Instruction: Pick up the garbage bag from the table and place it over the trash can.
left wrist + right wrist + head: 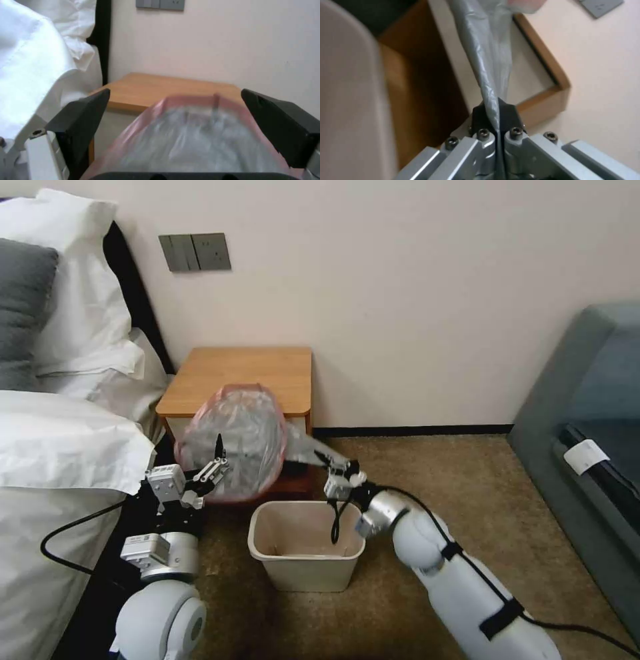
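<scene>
A: Bedside corner, carpet floor. Where's the bag (233, 437)?

B: Off the table (247, 373), held in the air just behind the can (305, 543) and to its left.

A: Who has it?

B: Right gripper (335, 468) is clamped on a twisted grey tail. Left gripper (215, 465) stands spread wide, the pink rim between its fingers (83, 112). The bag's mouth faces the left one; I'd judge the can lies forward and below.

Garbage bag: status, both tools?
Right tool shut on garbage bag, pinching its tail. Left tool open, fingers spread inside the bag's pink rim. Bag stretched in air behind and left of trash can, off the table. Nothing blocking the can.
</scene>
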